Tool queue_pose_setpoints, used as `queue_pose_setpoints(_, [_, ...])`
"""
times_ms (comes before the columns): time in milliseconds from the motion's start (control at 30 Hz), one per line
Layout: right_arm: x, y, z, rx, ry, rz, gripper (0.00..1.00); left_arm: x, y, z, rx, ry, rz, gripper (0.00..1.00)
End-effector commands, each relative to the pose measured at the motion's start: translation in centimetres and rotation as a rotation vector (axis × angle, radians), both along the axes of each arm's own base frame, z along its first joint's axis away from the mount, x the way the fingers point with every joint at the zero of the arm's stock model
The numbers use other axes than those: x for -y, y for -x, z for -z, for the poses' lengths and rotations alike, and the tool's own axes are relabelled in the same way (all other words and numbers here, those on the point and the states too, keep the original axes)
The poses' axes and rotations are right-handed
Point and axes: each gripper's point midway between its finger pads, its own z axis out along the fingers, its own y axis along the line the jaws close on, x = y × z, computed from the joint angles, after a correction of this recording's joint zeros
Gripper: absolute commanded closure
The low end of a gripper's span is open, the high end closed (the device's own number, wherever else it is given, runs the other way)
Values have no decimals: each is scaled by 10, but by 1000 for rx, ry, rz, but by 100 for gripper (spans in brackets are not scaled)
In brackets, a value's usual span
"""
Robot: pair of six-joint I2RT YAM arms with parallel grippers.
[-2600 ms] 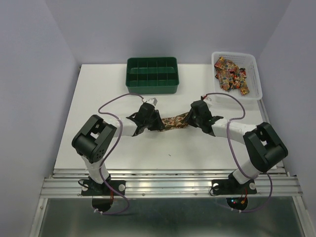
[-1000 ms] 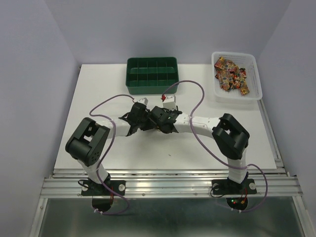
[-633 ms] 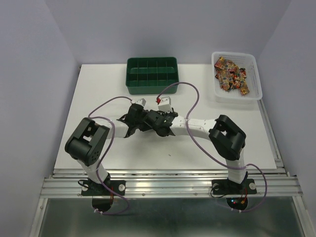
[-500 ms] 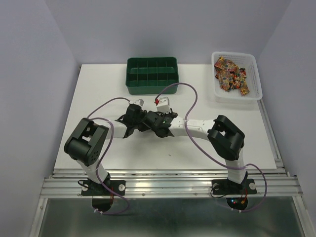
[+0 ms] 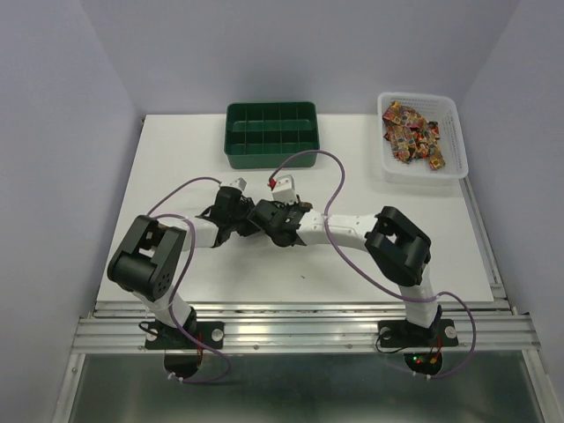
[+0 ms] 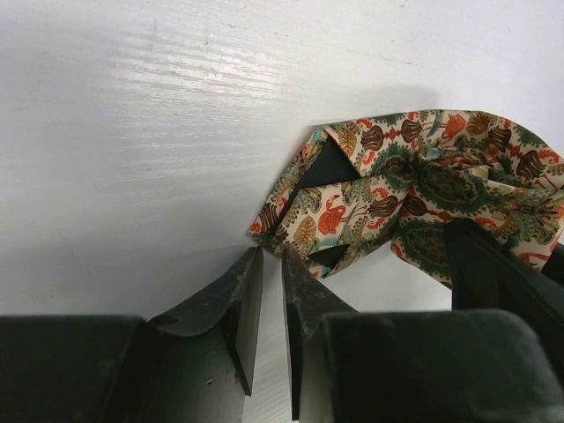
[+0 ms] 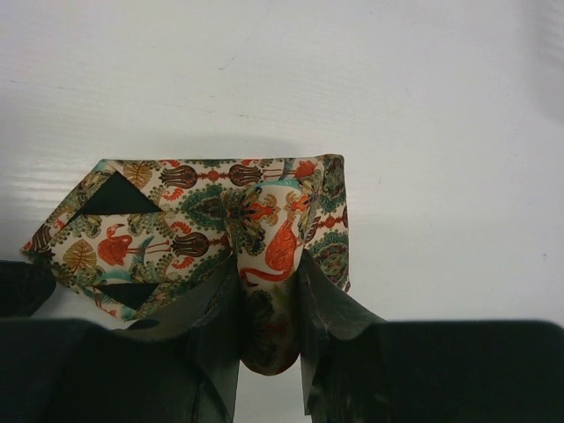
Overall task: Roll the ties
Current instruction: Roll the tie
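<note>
A paisley tie (image 7: 203, 211) in red, green and gold lies folded over on itself on the white table (image 6: 132, 132), its pointed end (image 6: 304, 207) towards my left gripper. My right gripper (image 7: 269, 262) is shut on a bulging fold of it. The left gripper (image 6: 273, 256) sits just short of the pointed end, jaws a narrow gap apart with only bare table showing between them. From above, the two grippers (image 5: 231, 216) (image 5: 271, 220) crowd together left of the table's middle and hide the tie.
A green compartment tray (image 5: 270, 160) stands at the back centre. At the back right, a white basket (image 5: 451, 169) holds several more patterned ties (image 5: 412, 132). Purple cables loop over both arms.
The tie, stretched between the two grippers at first, is now bunched. Both grippers have shifted left, the right arm reaching far across towards the left one.
</note>
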Motion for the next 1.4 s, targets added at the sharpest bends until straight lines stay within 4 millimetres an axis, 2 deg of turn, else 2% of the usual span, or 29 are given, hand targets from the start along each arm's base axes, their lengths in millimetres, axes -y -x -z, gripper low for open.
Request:
queue_pose_setpoints(0, [-32,1,3,-20,-97,-51,80,-8,8,0,-5,-23,9,73])
queue_pose_setpoints(167, [-46,4,10,-58,-152,-84,78,-14,4,-2,-5,-5,1,73])
queue_pose_setpoints(467, [-60,7,19,-101,-214,-95,71,-16,-6,-21,50,15,3,72])
queue_pose_setpoints(600, [-65,9,20,-116,-237,-103,66,-17,-6,-22,56,14,7,72])
queue_pose_setpoints(700, [-69,12,20,-135,-263,-116,52,-16,-8,-24,62,16,9,72])
queue_pose_setpoints(800, [-73,14,18,-145,-287,-128,47,-15,-8,-25,66,15,15,72])
queue_pose_setpoints(1033, [-85,15,13,-152,-346,-173,43,-11,-13,-31,87,29,34,71])
queue_pose_setpoints(1100, [-87,15,11,-155,-367,-178,39,-8,-15,-36,105,49,54,66])
queue_pose_setpoints(1200, [-83,13,11,-167,-400,-165,38,-5,-17,-39,118,62,68,66])
queue_pose_setpoints(1233, [-90,13,5,-174,-449,-187,38,-5,-17,-40,118,68,68,66])
queue_pose_setpoints(1300, [-87,12,8,-196,-487,-199,39,-5,-19,-42,126,72,71,65])
queue_pose_setpoints(1333, [-93,13,5,-206,-533,-220,39,-4,-19,-42,126,80,74,63])
queue_pose_setpoints(1367, [-88,11,4,-207,-549,-214,39,-5,-20,-43,133,81,77,63])
